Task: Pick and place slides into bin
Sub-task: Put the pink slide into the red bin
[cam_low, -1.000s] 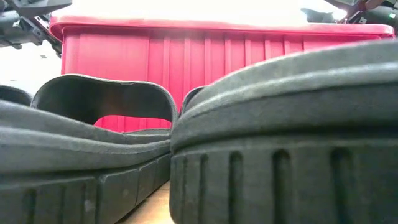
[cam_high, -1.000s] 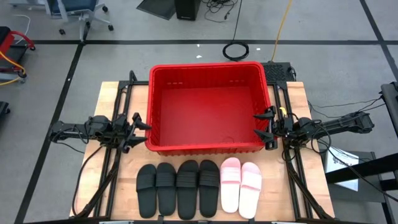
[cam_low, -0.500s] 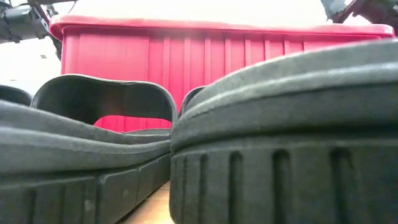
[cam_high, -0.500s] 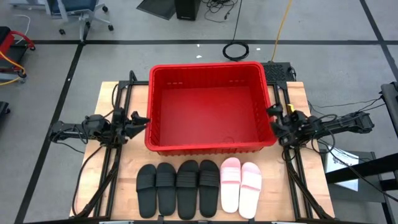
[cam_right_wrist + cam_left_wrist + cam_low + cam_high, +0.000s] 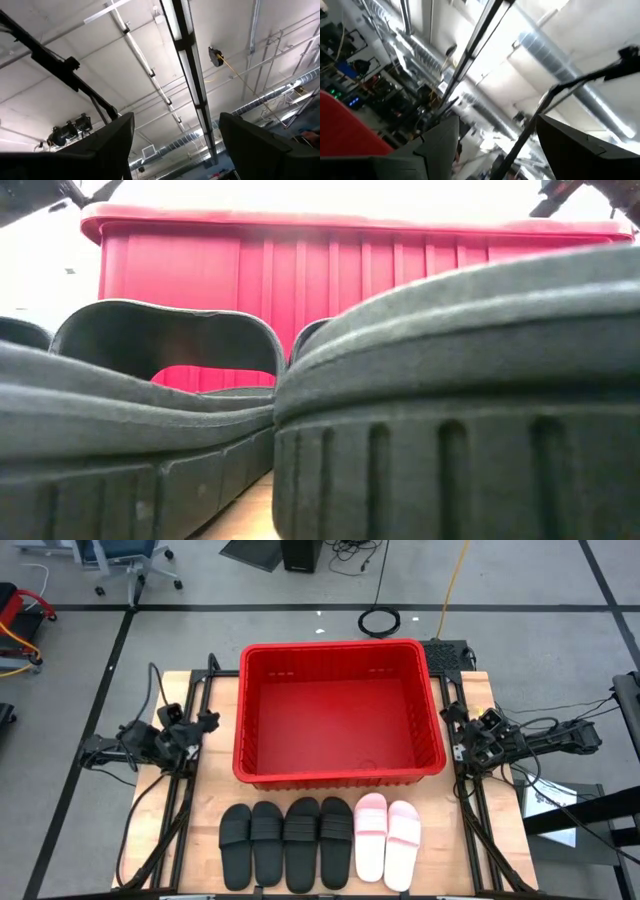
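Both my hands have drawn back from the red bin's (image 5: 340, 710) side walls and tilted upward; my left hand (image 5: 197, 723) and right hand (image 5: 462, 727) now sit beside it, fingers spread wide and holding nothing. Four black slides (image 5: 287, 843) and two pink slides (image 5: 387, 837) lie in a row on the surface (image 5: 180, 690), just in front of the bin, none yet inside.

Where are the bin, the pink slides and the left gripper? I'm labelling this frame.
bin (image 5: 338, 777): high view, near rim.
pink slides (image 5: 386, 832): high view, inner edge of one's strap.
left gripper (image 5: 204, 721): high view, between its fingertips.
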You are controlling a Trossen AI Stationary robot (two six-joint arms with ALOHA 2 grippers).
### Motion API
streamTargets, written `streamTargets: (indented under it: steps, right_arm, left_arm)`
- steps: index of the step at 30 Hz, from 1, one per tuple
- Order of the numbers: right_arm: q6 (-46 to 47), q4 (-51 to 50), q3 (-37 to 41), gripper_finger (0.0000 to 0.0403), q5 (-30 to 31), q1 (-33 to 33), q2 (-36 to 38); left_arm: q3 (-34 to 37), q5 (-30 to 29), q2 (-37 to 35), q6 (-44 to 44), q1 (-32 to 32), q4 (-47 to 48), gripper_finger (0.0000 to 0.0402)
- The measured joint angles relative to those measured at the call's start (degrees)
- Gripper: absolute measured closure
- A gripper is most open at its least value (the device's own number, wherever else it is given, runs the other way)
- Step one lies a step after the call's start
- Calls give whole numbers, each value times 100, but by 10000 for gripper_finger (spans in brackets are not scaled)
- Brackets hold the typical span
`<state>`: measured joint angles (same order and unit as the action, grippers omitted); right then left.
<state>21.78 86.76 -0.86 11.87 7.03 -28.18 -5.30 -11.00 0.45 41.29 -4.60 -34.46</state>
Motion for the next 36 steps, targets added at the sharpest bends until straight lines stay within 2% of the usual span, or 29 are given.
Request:
streamTargets:
  steps: [6, 9, 15, 20, 24, 29, 36]
  right_arm:
    - [318, -4, 0, 121, 29, -2, 0]
    - [325, 2, 0, 121, 37, -2, 0]
    - [508, 171, -41, 121, 495, -2, 0]
    - [599, 39, -471, 121, 381, -2, -5]
    - [214, 68, -1007, 121, -53, -2, 4]
    - [-136, -268, -1650, 122, -270, -2, 0]
    - [-395, -1478, -2832, 122, -474, -2, -99]
  left_arm:
    - [0, 5, 0, 369, 0, -39, 128]
    - [0, -223, 2, 765, -1, -42, 128]
    - [0, -872, 2, 1427, 2, -194, 128]
    - [-173, -875, 26, 1366, 2, -508, 128]
    - [-688, -874, 303, 820, 2, -636, 128]
    - [-1711, -587, 1061, 82, 2, -632, 128]
    - [-3347, 13, 2364, -576, 2, -627, 128]
